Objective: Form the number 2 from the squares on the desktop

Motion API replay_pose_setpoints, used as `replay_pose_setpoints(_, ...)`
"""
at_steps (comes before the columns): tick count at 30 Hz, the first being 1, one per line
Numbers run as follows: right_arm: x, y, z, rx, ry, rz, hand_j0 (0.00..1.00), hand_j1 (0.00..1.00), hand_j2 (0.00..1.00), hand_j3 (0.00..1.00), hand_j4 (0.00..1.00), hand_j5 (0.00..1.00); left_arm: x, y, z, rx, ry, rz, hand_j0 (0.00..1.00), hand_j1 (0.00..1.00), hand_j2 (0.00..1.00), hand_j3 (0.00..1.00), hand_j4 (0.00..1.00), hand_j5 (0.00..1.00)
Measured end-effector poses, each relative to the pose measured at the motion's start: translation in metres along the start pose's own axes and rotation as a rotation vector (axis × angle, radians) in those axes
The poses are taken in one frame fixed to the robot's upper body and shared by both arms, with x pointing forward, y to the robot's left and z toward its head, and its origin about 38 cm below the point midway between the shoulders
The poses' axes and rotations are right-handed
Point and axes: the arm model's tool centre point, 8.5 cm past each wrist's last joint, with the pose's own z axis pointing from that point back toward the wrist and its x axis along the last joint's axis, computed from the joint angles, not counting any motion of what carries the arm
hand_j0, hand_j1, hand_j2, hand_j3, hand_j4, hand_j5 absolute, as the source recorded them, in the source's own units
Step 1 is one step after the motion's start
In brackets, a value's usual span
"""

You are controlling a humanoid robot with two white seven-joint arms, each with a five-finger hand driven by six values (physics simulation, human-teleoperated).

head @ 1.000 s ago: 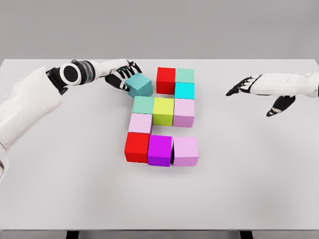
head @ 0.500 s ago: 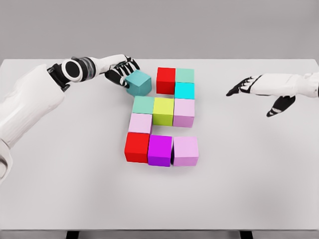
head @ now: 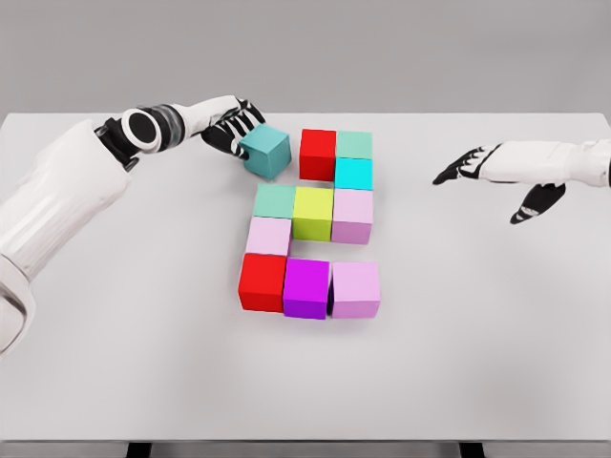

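1. The surface (head: 477, 343) is a pale grey slab that fills most of the head view, with the coloured squares grouped just left of its middle.
2. The left arm (head: 57, 205) comes in from the lower left and reaches toward the far end of the group; the right arm (head: 563, 162) comes in from the right edge and stops well apart from the squares.
3. The nearest row holds three squares side by side: a red square (head: 263, 281), a magenta square (head: 306, 287) and a pink square (head: 355, 289).
4. A pale pink square (head: 269, 235) sits just behind the red one, forming the left link upward.
5. The middle row reads green square (head: 275, 200), yellow-green square (head: 313, 212), lilac square (head: 352, 216).
6. A cyan square (head: 353, 173) stands behind the lilac one; the far row has a second red square (head: 318, 154) and a mint square (head: 354, 144).
7. The teal square (head: 265, 153) lies just left of the far red one, turned slightly askew with a narrow gap between them.
8. The left robot hand (head: 229, 129) has its fingers curled against the teal square's left and rear sides, clamped on it.
9. The right robot hand (head: 487, 172) hovers with its fingers spread apart, holding nothing.
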Motion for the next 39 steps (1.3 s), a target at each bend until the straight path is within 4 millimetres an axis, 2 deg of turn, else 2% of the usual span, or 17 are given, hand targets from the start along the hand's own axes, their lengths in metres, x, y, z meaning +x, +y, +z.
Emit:
replay_pose_setpoints(15, -0.002, 0.001, 0.001, -0.001, 0.007, -0.005, 1.0, 1.0, 1.0, 1.0, 1.0, 1.0, 0.006, 0.008, -0.001, 0.044, 0.01, 0.034, 0.65, 0.65, 0.65, 0.65, 0.65, 0.65)
replay_pose_setpoints(19, -0.003, 0.001, 0.001, 0.0, 0.009, -0.006, 1.0, 1.0, 1.0, 1.0, 1.0, 1.0, 0.008, 0.006, -0.003, 0.043, 0.008, 0.029, 0.76, 0.76, 0.76, 0.76, 0.76, 0.76)
replay_pose_setpoints(23, -0.003, 0.002, 0.001, 0.001, 0.009, -0.006, 1.0, 1.0, 1.0, 1.0, 1.0, 1.0, 0.01, 0.004, -0.004, 0.04, -0.001, 0.024, 0.96, 0.96, 0.96, 0.96, 0.96, 0.96)
replay_pose_setpoints(27, -0.003, 0.001, 0.001, 0.0, 0.008, -0.005, 1.0, 1.0, 1.0, 1.0, 1.0, 1.0, 0.011, 0.003, -0.004, 0.036, -0.008, 0.021, 1.0, 1.0, 1.0, 1.0, 1.0, 1.0)
replay_pose_setpoints(39, -0.003, 0.0, 0.003, -0.002, 0.011, -0.004, 1.0, 1.0, 1.0, 1.0, 1.0, 1.0, 0.014, 0.003, -0.003, 0.032, -0.018, 0.017, 1.0, 1.0, 1.0, 1.0, 1.0, 1.0)
